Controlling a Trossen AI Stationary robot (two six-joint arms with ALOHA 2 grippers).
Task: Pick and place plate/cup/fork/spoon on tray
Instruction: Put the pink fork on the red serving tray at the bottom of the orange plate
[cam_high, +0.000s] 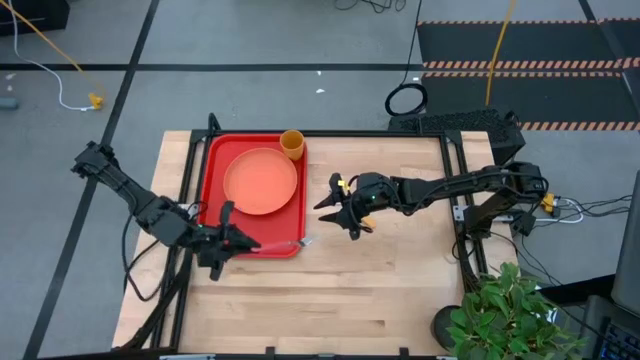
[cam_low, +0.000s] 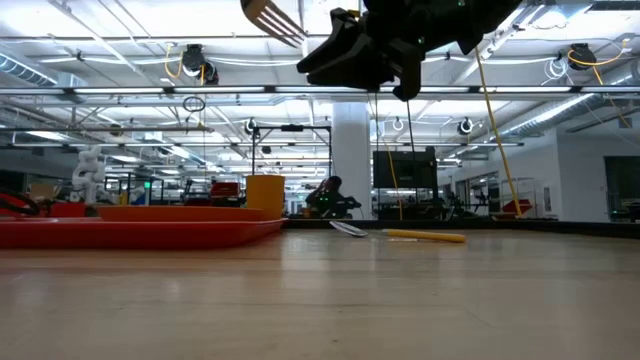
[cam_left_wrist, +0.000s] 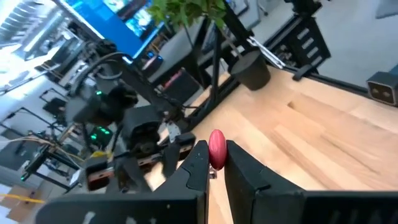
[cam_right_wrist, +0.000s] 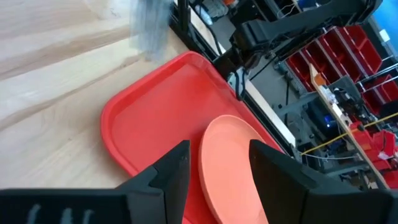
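Fork (cam_left_wrist: 216, 148) step now: the left gripper (cam_high: 232, 240) pinches its handle at the tray's (cam_high: 214, 180) six o'clock edge. Next, hand the fork to the right gripper. Right gripper (cam_high: 345, 205) waits at three o'clock, jaws apart, empty.

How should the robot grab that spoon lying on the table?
Take the spoon by its yellow handle, from straight above, fingers either side of it: it lies flat on the table, so only its narrow sides are free.

A potted green plant (cam_high: 505, 308) stands off my table's (cam_high: 400, 290) near right corner. Beyond the far edge, a black cable coil (cam_high: 405, 100) lies on the grey floor.
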